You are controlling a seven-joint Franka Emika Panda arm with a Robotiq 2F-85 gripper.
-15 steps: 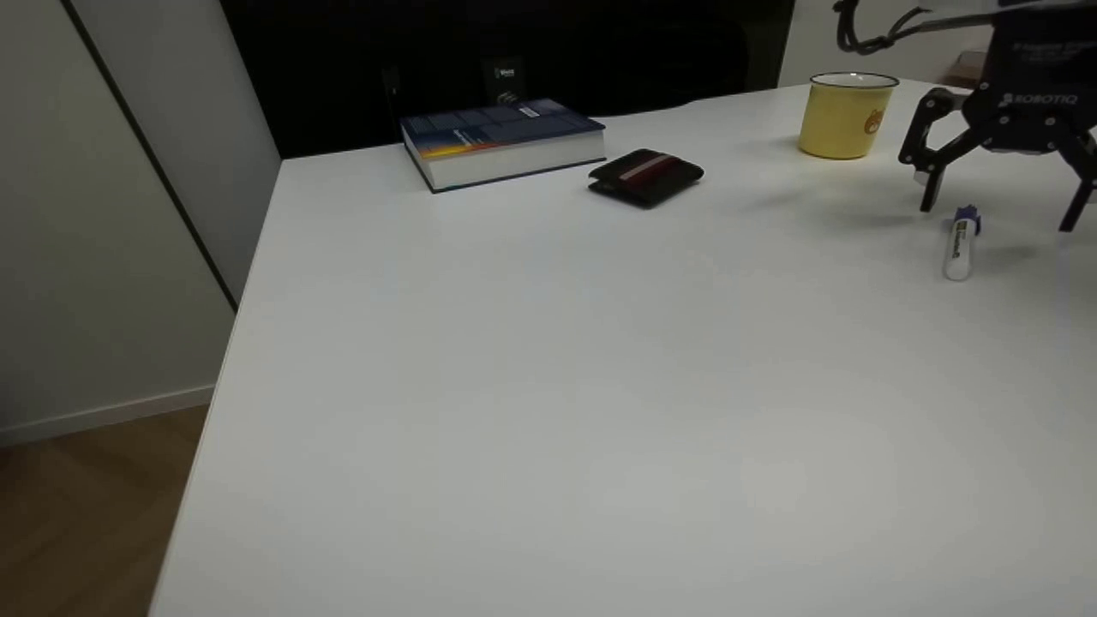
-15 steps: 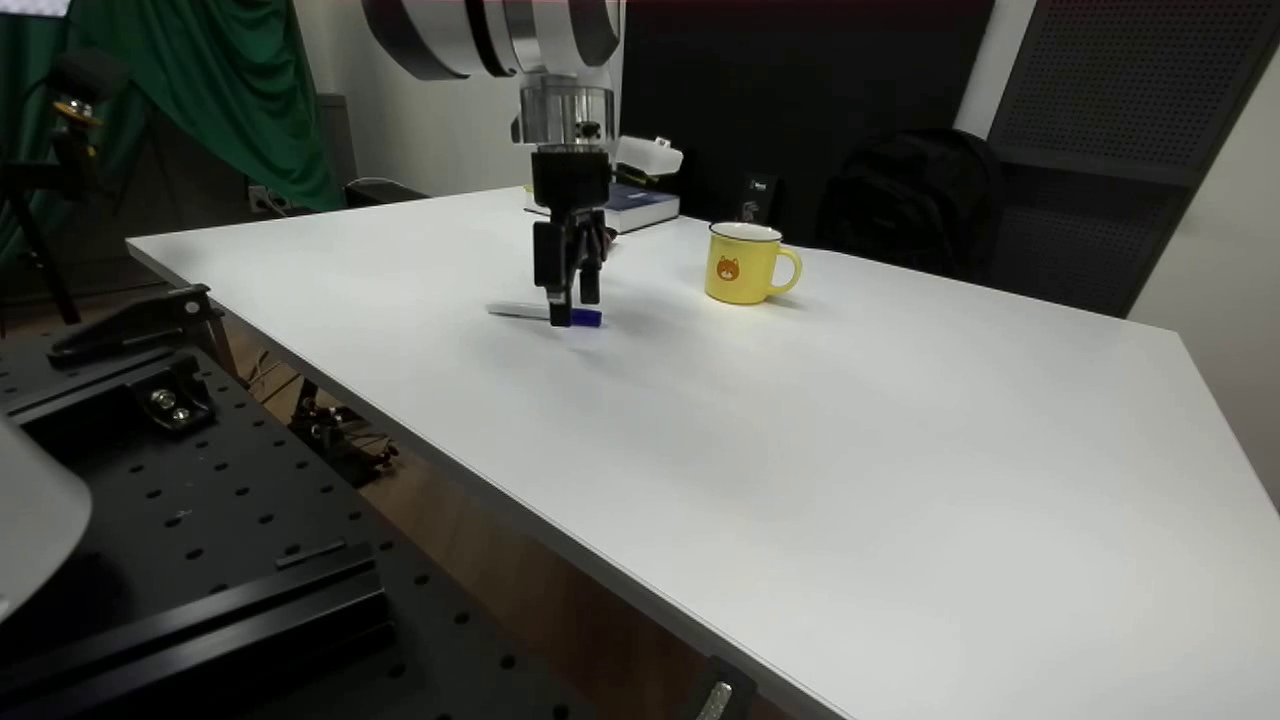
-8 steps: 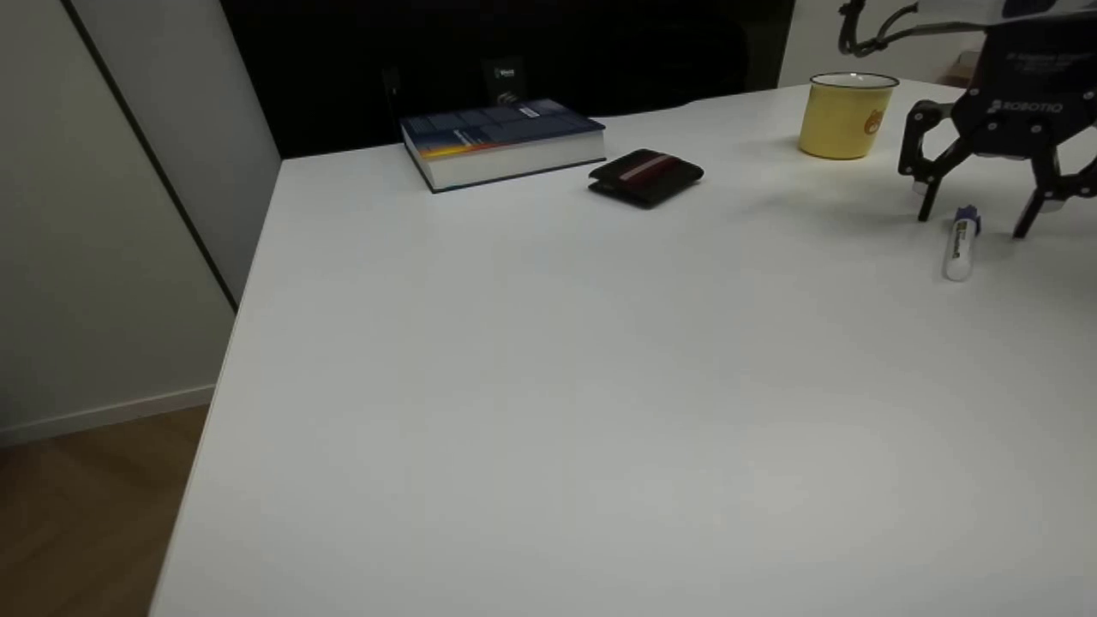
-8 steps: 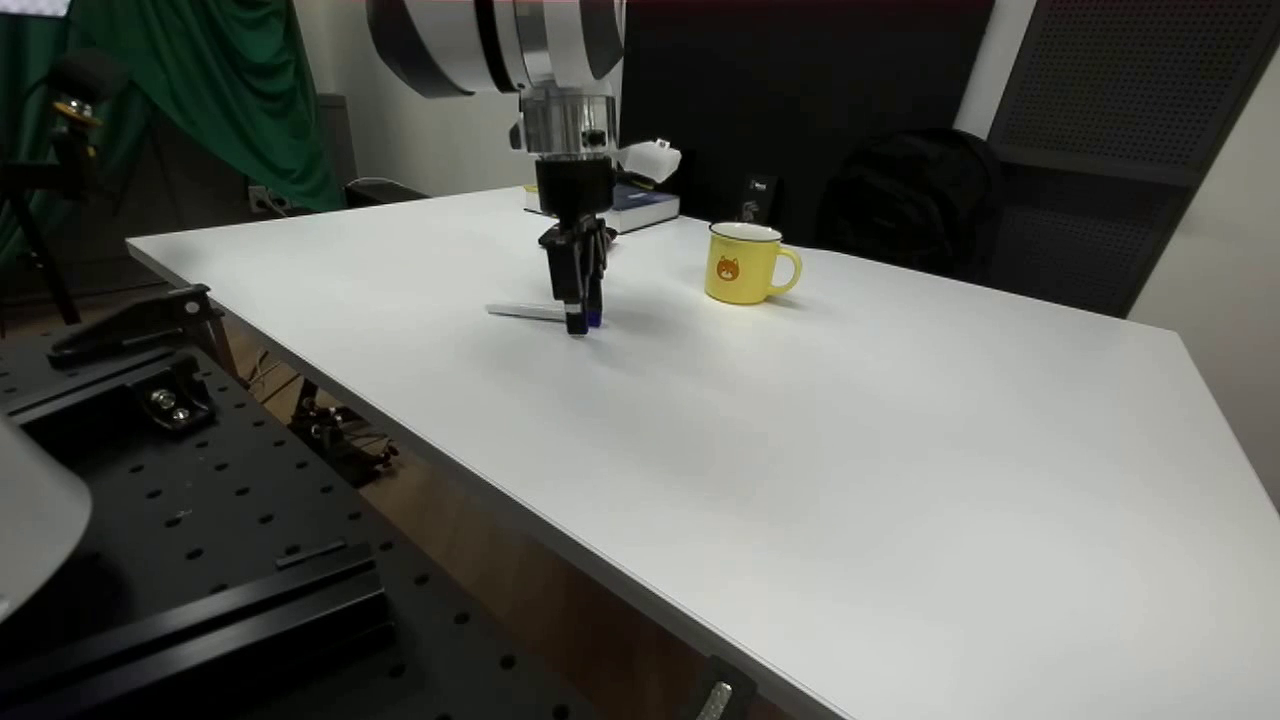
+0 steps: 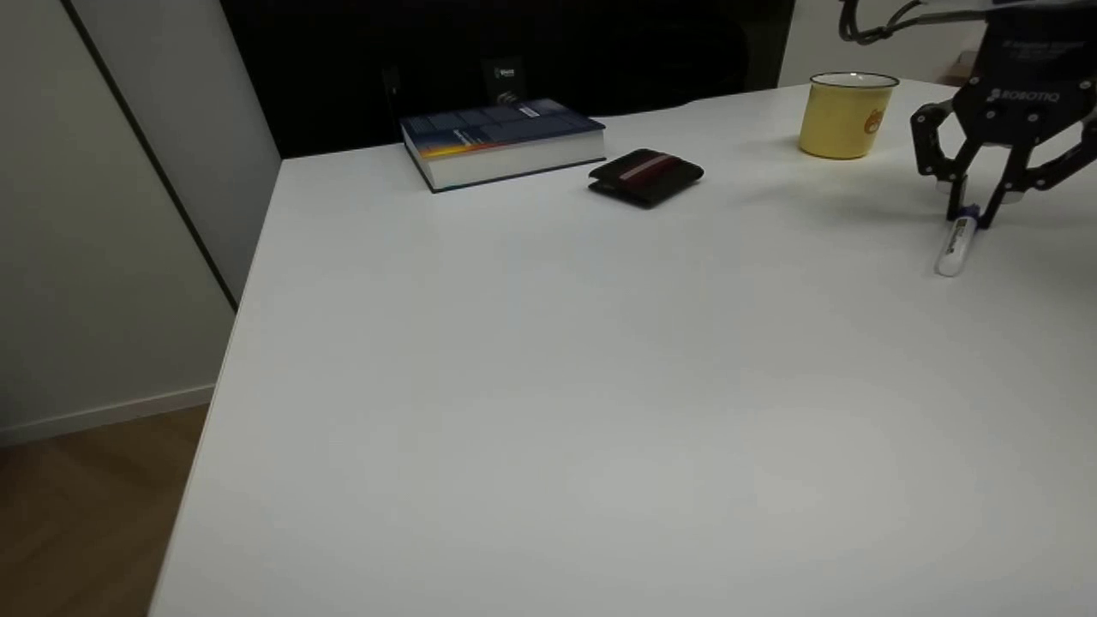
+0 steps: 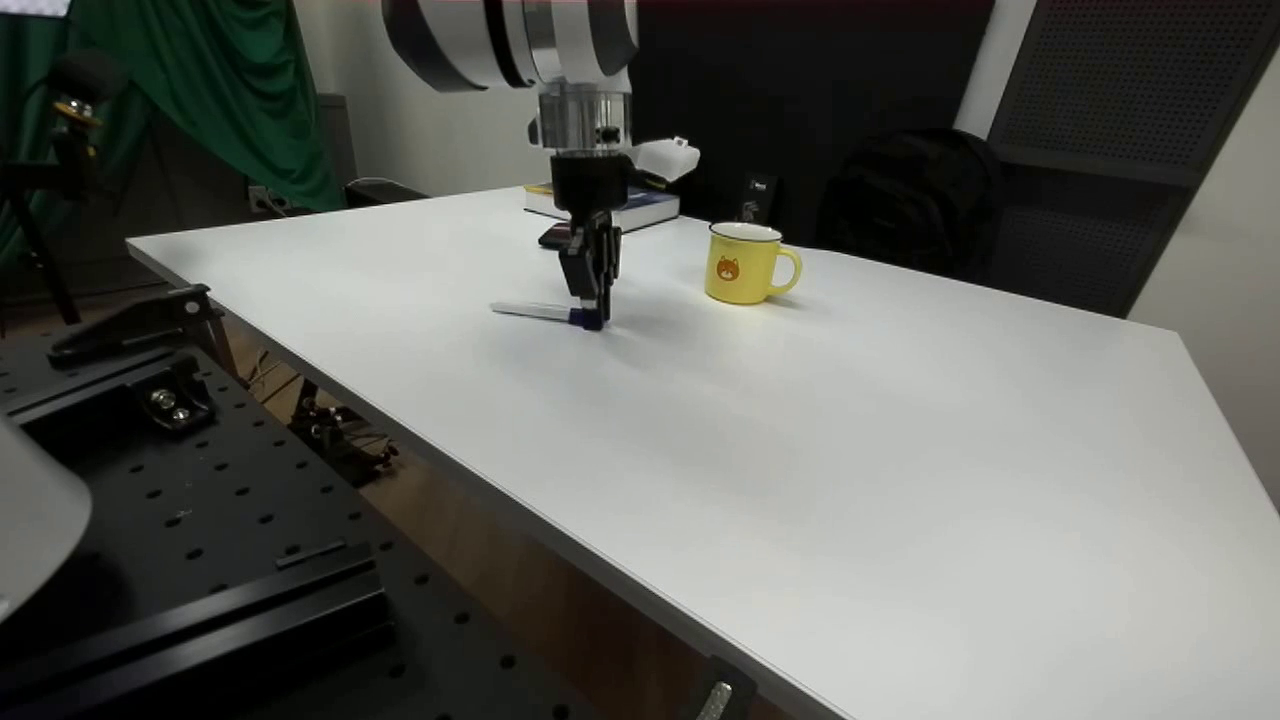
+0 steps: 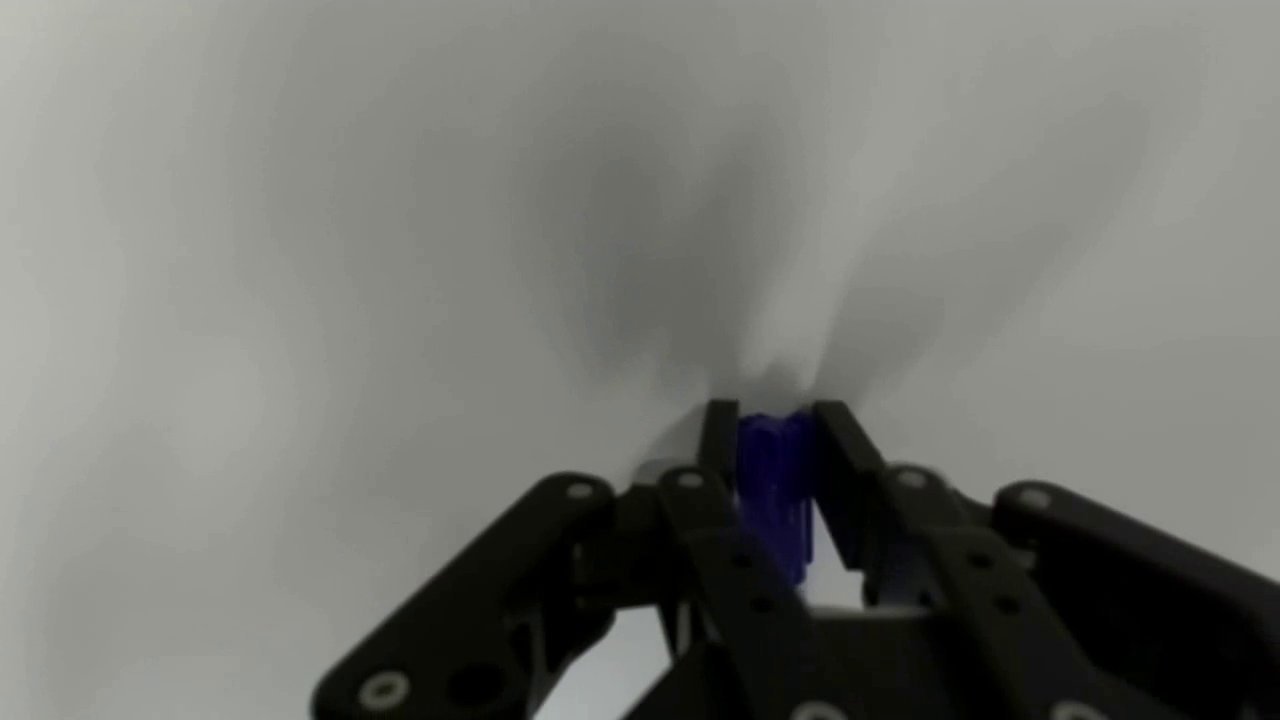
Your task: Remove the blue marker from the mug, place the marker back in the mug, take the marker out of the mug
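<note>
Both exterior views angled down across table, sharing mug, wrist view close, facing down

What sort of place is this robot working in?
Probably a robotics lab or test room, judging by the gripper marked Robotiq, the black plate dotted with holes, and the green curtain hanging in the background.

A lab — perforated black mounting plate, robot arm
</note>
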